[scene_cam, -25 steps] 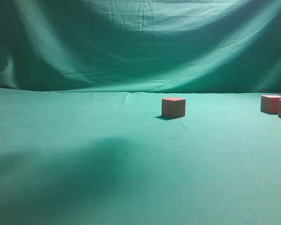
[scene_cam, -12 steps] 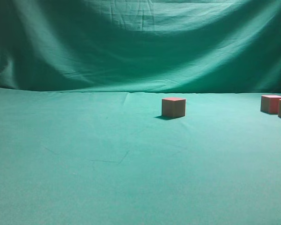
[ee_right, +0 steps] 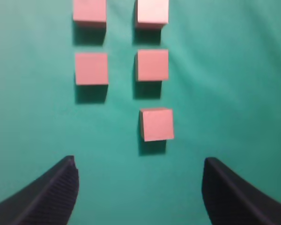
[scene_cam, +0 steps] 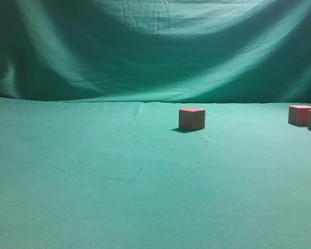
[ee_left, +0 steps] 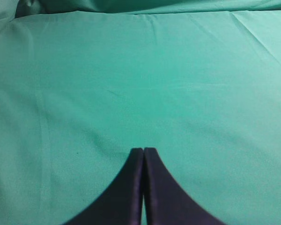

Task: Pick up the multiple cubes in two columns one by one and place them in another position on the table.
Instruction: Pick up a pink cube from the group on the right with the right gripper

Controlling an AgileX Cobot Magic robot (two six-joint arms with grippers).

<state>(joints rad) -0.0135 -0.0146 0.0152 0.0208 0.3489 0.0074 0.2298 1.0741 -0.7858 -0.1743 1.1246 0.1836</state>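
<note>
Right pincer point(ee_right: 139, 187) is seen spread wide, empty, above cubes point(ee_right: 156, 124) set in two columns on the counter point(ee_right: 234, 84) | left pincer point(ee_left: 143, 151) pressed closed, empty | cubes judged light, rigid, matte; nearest is best taken across opposite flat sides.

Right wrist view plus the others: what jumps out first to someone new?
The pink cubes on the green table grab attention: five in two columns in the right wrist view, the nearest one lying ahead of the open, empty right gripper. In the exterior view a lone cube sits near the middle. The left gripper is shut over bare cloth.
</note>
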